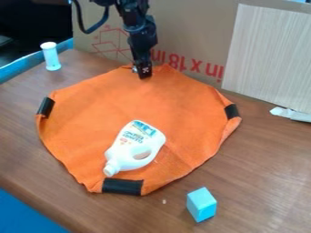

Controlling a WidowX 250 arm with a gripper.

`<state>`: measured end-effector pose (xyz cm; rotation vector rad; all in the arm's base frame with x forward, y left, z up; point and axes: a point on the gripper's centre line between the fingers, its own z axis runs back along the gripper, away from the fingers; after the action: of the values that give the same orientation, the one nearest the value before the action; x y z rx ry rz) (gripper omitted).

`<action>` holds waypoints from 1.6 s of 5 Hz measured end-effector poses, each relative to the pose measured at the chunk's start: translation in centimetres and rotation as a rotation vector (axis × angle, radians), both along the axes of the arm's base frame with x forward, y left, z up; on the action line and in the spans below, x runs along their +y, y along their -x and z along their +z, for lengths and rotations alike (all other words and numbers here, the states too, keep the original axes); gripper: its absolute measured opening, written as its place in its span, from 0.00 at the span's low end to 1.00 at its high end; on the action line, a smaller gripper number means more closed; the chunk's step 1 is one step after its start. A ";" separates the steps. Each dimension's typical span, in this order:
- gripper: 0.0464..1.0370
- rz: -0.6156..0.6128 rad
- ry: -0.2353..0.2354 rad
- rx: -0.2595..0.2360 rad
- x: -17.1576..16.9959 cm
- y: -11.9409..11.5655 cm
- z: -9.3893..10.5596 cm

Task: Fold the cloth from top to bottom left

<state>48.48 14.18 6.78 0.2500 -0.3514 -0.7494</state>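
Jaws: at the far edge of the cloth, 12 o'clock as seen from its middle; how far apart they stand, and whether they have hold of it, I cannot tell.
Gripper (144, 74): hangs down over that edge.
Cloth (121, 104): orange, spread on the table, dark patches on its rim at 10, 6 and between 2 and 3 o'clock.
Bottle (140, 139): white, lying on the cloth toward 6 o'clock, neck to 7, in the way of a fold.
Block (201, 205): light blue, off the cloth at 5 o'clock.
White tube (51, 56): upright, between 10 and 11.
White scrap (291, 114): near 3.
Table (267, 159): brown wood grain.
Cardboard (194, 27): behind, 12 to 1, red print.
Pale panel (270, 54): upright at 2.
Blue strip (19, 68): along the table's edge at 10.
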 end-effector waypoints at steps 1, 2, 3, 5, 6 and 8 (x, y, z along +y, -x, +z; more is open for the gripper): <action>0.67 -0.002 0.000 0.002 -0.1 -0.1 -0.2; 0.38 -0.005 -0.002 -0.001 -0.2 -0.2 -0.3; 0.16 -0.005 -0.003 0.006 -0.2 0.2 -1.0; 0.02 -0.016 0.031 0.005 -0.6 1.4 -0.9; 0.01 -0.012 0.103 0.023 -0.2 2.6 0.1; 0.01 -0.093 0.145 -0.032 -1.4 8.3 3.3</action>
<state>40.18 12.79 10.03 0.1098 -0.4477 -0.8086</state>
